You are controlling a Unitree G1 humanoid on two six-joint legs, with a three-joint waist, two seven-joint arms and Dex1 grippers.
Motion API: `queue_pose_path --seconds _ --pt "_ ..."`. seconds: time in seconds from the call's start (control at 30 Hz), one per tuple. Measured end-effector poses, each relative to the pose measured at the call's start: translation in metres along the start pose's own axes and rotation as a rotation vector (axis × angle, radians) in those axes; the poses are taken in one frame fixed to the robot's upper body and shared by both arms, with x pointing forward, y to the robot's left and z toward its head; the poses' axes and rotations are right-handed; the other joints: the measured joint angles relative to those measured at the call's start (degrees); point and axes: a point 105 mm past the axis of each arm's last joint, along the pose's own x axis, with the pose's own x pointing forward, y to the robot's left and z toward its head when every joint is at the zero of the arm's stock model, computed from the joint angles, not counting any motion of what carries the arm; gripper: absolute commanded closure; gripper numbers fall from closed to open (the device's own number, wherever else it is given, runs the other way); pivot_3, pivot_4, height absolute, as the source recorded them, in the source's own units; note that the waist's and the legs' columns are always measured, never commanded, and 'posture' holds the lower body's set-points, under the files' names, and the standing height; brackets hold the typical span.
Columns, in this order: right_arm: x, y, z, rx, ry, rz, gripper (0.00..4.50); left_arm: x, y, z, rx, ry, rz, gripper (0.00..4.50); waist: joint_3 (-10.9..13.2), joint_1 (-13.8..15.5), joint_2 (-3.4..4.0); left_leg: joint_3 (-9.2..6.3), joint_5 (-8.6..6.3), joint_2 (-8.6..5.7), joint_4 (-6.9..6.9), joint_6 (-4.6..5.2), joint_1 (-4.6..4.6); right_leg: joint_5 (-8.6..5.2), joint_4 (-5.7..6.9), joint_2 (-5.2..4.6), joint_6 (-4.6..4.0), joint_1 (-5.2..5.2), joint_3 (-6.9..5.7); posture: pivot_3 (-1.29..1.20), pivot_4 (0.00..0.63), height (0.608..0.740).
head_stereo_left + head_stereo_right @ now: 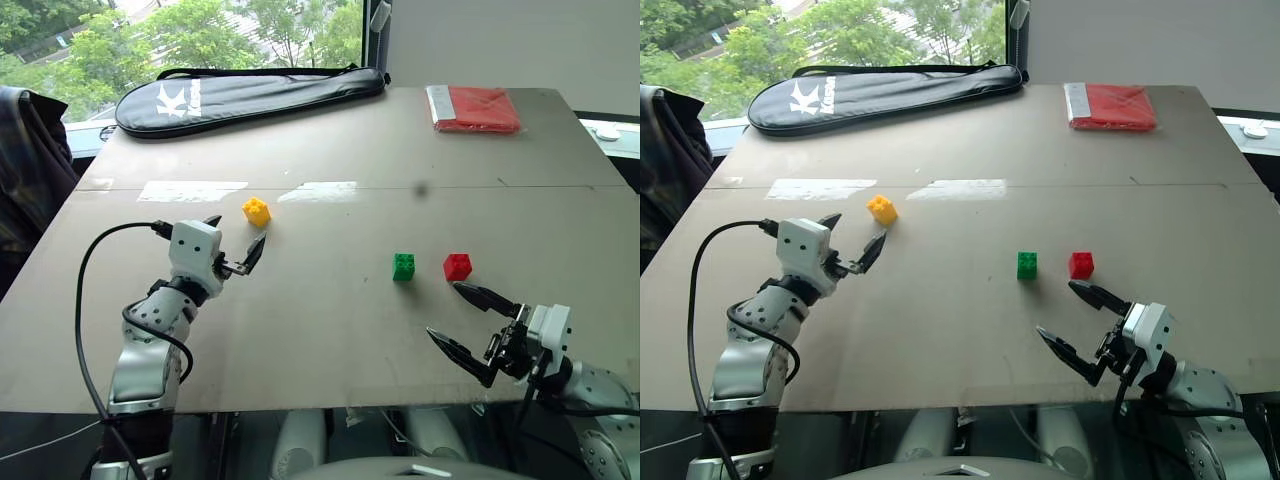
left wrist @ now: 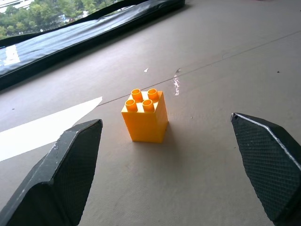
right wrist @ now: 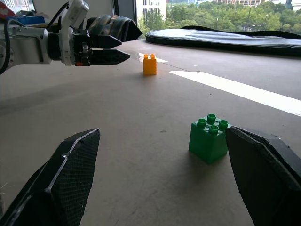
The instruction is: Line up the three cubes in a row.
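Yellow cube (image 1: 256,211) sits left of centre on the grey tabletop (image 1: 330,330), just ahead of the left gripper (image 1: 236,243), fingers apart, empty. Green cube (image 1: 404,266) and red cube (image 1: 457,266) side by side further right, near the right gripper (image 1: 470,327), also spread, empty. Left wrist view adds the yellow studs; right wrist view hides red. Black racket bag (image 1: 250,95) and red packet (image 1: 478,108) at far edge; window, trees beyond.

- A large white letter "K" stands on the long black racket bag (image 1: 250,95) lying at the far edge of the tabletop (image 1: 330,330).
- Smaller white lettering beside the K is too small to read.
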Motion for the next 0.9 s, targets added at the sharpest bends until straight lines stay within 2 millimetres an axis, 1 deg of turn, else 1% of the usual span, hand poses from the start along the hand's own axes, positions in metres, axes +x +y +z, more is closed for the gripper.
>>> queue_pose_path --seconds 0.07,0.13,0.23,0.3,0.33,0.57,0.73,0.77,0.8,0.83,0.9 --pt "0.001 0.000 0.001 0.000 -0.015 -0.012 0.13 0.014 0.006 -0.007 -0.024 0.019 0.009 0.00 0.00 0.33 -0.04 -0.03 0.00 0.00 0.00 0.00 -0.01 0.00 0.01 0.01 0.00 -0.01 -0.04 0.00 0.150 0.708" --pt "0.003 -0.001 0.001 0.003 -0.027 -0.026 0.13 0.024 0.012 -0.007 -0.031 0.019 0.009 0.00 -0.01 0.60 -0.06 -0.05 0.00 0.00 0.00 0.00 -0.03 0.01 0.00 0.02 0.01 -0.01 -0.06 0.00 0.150 0.708" --pt "0.004 -0.001 0.001 0.001 -0.043 -0.049 0.13 0.035 0.008 -0.007 -0.023 0.020 -0.051 0.00 -0.01 0.66 -0.04 0.00 0.00 0.00 0.00 -0.01 -0.03 0.01 -0.01 0.01 0.00 -0.01 -0.03 0.00 0.150 0.708" --pt "0.007 -0.001 0.004 -0.018 -0.064 -0.059 0.13 0.043 0.003 -0.022 -0.056 0.071 -0.105 0.00 -0.01 0.67 -0.05 0.02 0.00 0.00 0.00 -0.01 -0.05 0.01 -0.02 0.01 0.01 -0.02 -0.02 0.00 0.150 0.708" --pt "0.008 -0.001 0.004 -0.018 -0.067 -0.059 0.13 0.044 0.003 -0.023 -0.062 0.072 -0.109 0.00 -0.01 0.68 -0.05 0.00 0.00 0.00 0.00 -0.01 -0.06 0.01 -0.02 0.01 0.01 -0.02 -0.03 0.00 0.150 0.708" --pt "0.016 0.006 0.006 -0.012 -0.112 -0.053 0.13 0.068 0.004 -0.021 -0.095 0.048 -0.103 0.00 -0.07 0.96 -0.06 -0.04 0.01 -0.01 0.06 0.00 0.00 0.02 0.03 0.01 0.01 0.07 -0.06 0.00 0.150 0.708" --pt "0.017 0.005 0.009 -0.033 -0.128 -0.055 0.13 0.076 0.006 -0.021 -0.103 0.041 -0.099 0.00 -0.09 0.89 -0.06 -0.05 0.01 -0.01 0.06 0.00 0.02 0.02 0.04 0.01 0.02 0.08 -0.07 0.00 0.150 0.708" --pt "0.018 0.005 0.009 -0.038 -0.133 -0.055 0.00 0.077 0.006 -0.021 -0.100 0.042 -0.099 0.55 -0.09 0.89 -0.06 -0.05 0.00 -0.01 0.06 0.00 0.02 0.02 0.05 0.01 0.02 0.08 -0.07 0.00 0.150 0.708" --pt "0.019 0.005 0.010 -0.041 -0.138 -0.055 0.00 0.078 0.006 -0.021 -0.097 0.043 -0.101 0.64 -0.10 0.90 -0.06 -0.06 0.01 -0.01 0.06 0.00 0.02 0.02 0.06 0.01 0.01 0.08 -0.08 0.00 0.150 0.708" --pt "0.020 0.006 0.010 -0.041 -0.139 -0.053 0.00 0.078 0.006 -0.022 -0.094 0.044 -0.104 1.04 -0.12 0.89 -0.04 -0.05 0.01 -0.01 0.06 0.00 0.04 0.02 0.07 0.01 0.02 0.08 -0.07 0.00 0.150 0.708" --pt "0.020 0.007 0.010 -0.040 -0.140 -0.052 0.00 0.078 0.007 -0.022 -0.087 0.046 -0.107 2.01 -0.14 0.86 -0.03 -0.04 0.01 -0.01 0.06 0.00 0.05 0.02 0.08 0.01 0.01 0.09 -0.07 0.00 0.150 0.708"
